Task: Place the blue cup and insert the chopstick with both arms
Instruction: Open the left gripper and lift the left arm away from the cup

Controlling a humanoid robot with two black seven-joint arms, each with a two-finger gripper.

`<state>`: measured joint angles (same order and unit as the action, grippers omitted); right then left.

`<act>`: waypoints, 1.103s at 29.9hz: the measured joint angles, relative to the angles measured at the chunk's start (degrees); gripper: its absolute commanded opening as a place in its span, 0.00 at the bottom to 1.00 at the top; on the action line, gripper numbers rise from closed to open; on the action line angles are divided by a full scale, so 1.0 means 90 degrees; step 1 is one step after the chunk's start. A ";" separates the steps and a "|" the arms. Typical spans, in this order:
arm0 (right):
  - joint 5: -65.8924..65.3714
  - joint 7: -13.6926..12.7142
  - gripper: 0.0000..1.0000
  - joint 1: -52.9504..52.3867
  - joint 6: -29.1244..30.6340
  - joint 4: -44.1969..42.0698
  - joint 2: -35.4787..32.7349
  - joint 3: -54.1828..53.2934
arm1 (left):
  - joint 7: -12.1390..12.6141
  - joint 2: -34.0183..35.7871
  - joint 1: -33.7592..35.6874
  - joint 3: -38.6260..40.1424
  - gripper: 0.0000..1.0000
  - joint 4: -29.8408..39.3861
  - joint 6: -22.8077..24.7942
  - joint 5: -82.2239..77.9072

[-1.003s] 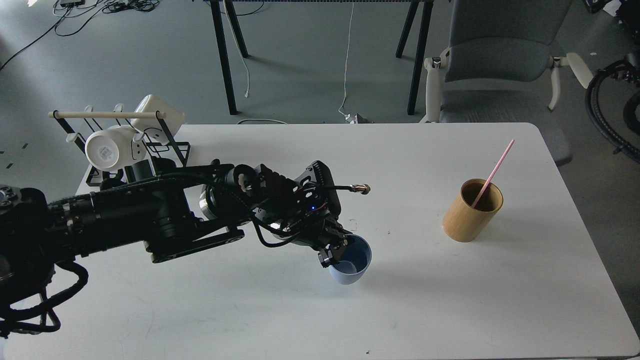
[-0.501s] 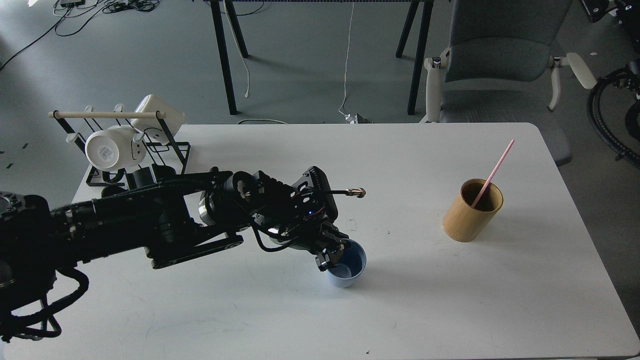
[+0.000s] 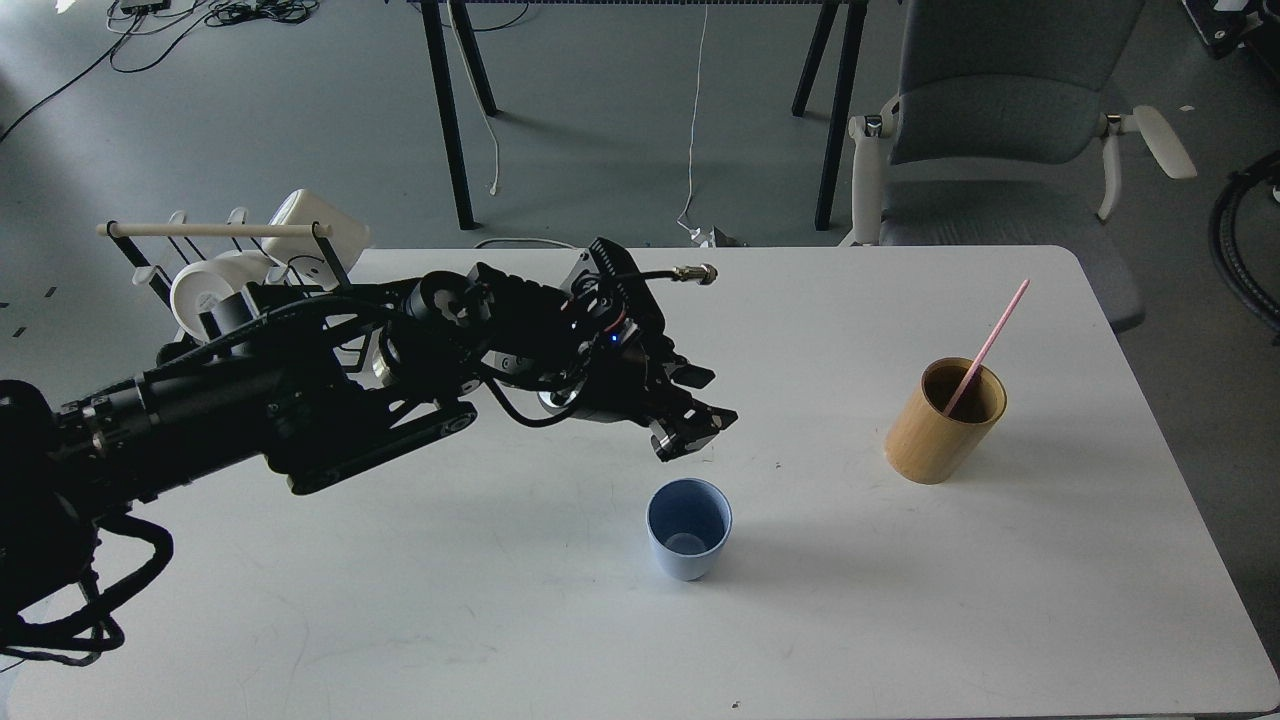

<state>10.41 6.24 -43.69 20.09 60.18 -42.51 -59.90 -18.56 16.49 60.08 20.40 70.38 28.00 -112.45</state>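
Note:
The pale blue cup [image 3: 689, 540] stands upright on the white table [image 3: 1000, 600], near the middle front, with nothing touching it. My left gripper [image 3: 698, 405] is open and empty, raised above and behind the cup, apart from it. The pink chopstick [image 3: 986, 347] leans inside a tan wooden cylinder [image 3: 943, 422] at the right of the table, its top end pointing up and right. My right gripper is out of view; only a loop of black cable [image 3: 1243, 240] at the right edge and a black part of my right arm in the top right corner show.
A black rack [image 3: 250, 290] with white mugs [image 3: 210, 295] stands at the table's back left corner, partly behind my left arm. A grey chair [image 3: 1000, 130] and black table legs [image 3: 445, 110] stand beyond the table's far edge.
My left gripper let go of the blue cup, opened, and rose up and back. The cup now stands upright and free on the table, in about the same spot.

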 measured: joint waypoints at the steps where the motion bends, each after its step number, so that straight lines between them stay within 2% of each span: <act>1: -0.0275 0.0000 1.00 0.0004 -0.0177 0.0214 -0.0108 0.0062 | 0.0000 0.0020 0.0005 0.0245 0.99 -0.0037 0.0000 0.0448; 8: -0.2436 -0.0004 1.00 0.0359 -0.0974 0.1529 -0.1017 0.0209 | 0.0011 0.0367 0.0013 0.1703 0.99 -0.0566 0.0000 0.4088; 13: -0.3978 0.0004 0.99 0.0846 -0.1122 0.1944 -0.1660 0.0220 | -0.0006 0.0486 0.0013 0.2404 1.00 -0.1510 -0.0002 0.6101; 16: -0.5158 0.0016 0.98 0.1082 -0.1213 0.2033 -0.1902 0.0226 | -0.0024 0.0507 0.0000 0.2504 1.00 -0.2179 -0.0003 0.7688; 23: -0.6780 0.0013 0.95 0.1729 -0.1800 0.2623 -0.2468 0.0469 | -0.0014 0.0465 -0.0219 0.2466 1.00 -0.3412 -0.0003 1.1047; 28: -0.8220 0.0002 0.91 0.1851 -0.2865 0.2821 -0.2614 0.1702 | -0.0014 0.0256 -0.0288 0.2469 1.00 -0.4093 -0.0001 1.2440; 33: -0.8483 -0.0023 0.91 0.1815 -0.3515 0.2606 -0.2412 0.3004 | -0.0033 0.0059 -0.0457 0.2491 1.00 -0.4202 0.0001 1.2844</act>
<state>-65.94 6.04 -27.36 -11.55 83.64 -64.22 -32.86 -18.86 17.02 55.97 42.82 32.57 28.01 3.14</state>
